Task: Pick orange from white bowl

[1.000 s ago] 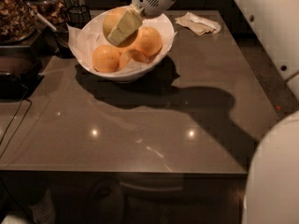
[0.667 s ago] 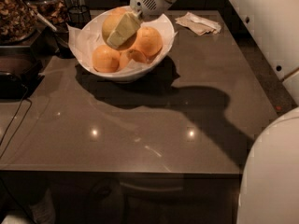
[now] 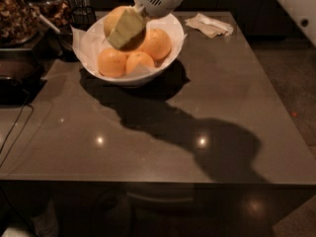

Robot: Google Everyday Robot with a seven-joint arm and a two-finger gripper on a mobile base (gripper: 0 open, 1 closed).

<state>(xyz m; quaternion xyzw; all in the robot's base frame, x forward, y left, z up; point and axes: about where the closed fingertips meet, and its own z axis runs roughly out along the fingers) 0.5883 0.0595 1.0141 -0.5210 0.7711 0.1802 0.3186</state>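
The white bowl [image 3: 163, 63] stands at the back left of the dark table, lined with white paper. It holds three smaller deep-orange fruits [image 3: 111, 62]. The orange [image 3: 112, 19], larger and paler, sits at the bowl's back edge, raised over the other fruits. My gripper [image 3: 126, 28] reaches in from above, and its pale finger [image 3: 127, 29] lies across the front of the orange, closed on it. The other finger is hidden behind the fruit.
A crumpled napkin [image 3: 210, 24] lies to the right of the bowl at the back. Dark containers and a dish of brown food [image 3: 17, 14] crowd the left back corner. A cable [image 3: 15, 132] runs down the table's left side.
The gripper and the orange have moved slightly up and back over the bowl. The three smaller fruits have stayed in place.
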